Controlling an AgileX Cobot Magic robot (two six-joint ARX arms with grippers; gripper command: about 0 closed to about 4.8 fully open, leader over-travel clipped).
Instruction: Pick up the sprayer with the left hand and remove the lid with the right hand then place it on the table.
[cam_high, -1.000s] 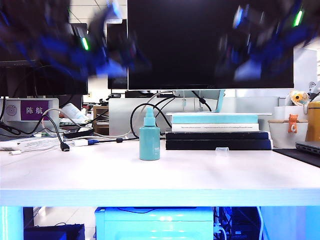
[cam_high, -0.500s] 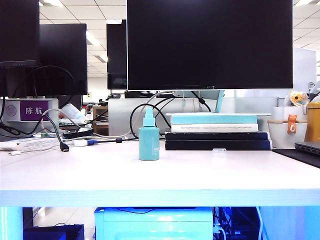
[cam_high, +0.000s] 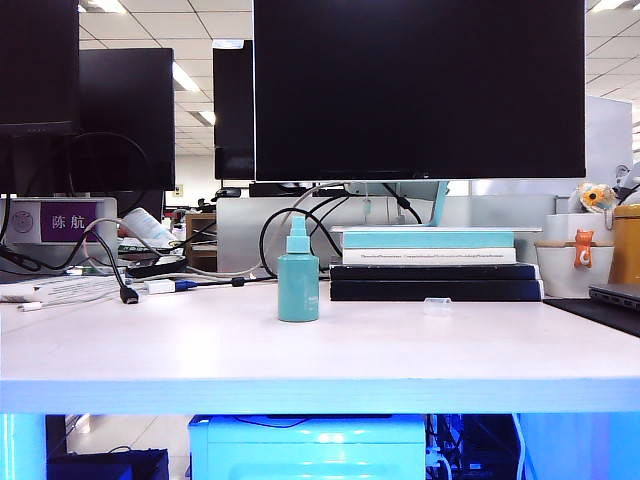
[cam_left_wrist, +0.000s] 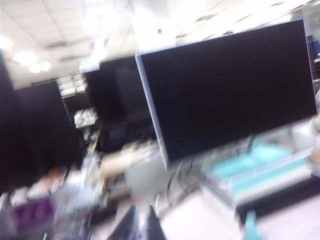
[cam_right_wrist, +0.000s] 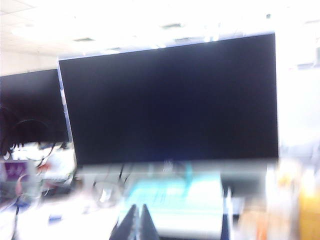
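Note:
The teal sprayer (cam_high: 299, 275) stands upright on the pale table (cam_high: 200, 350), left of centre, with its nozzle bare. The small clear lid (cam_high: 437, 305) rests on the table to its right, in front of the dark bottom book. Neither arm shows in the exterior view. In the blurred left wrist view my left gripper (cam_left_wrist: 141, 206) is shut and empty, facing the monitors, with a teal tip (cam_left_wrist: 250, 226) low at the picture's edge. My right gripper (cam_right_wrist: 139, 205) is also shut on nothing, pointing level toward the big monitor and the books.
A stack of books (cam_high: 430, 265) lies behind the lid under a large black monitor (cam_high: 420, 90). Loose cables and plugs (cam_high: 120, 285) crowd the table's back left. Cups (cam_high: 575, 260) and a dark laptop edge (cam_high: 615, 295) sit at the right.
Both arms, blurred at the top of the exterior view a second ago, have gone out of that view. The sprayer has not moved.

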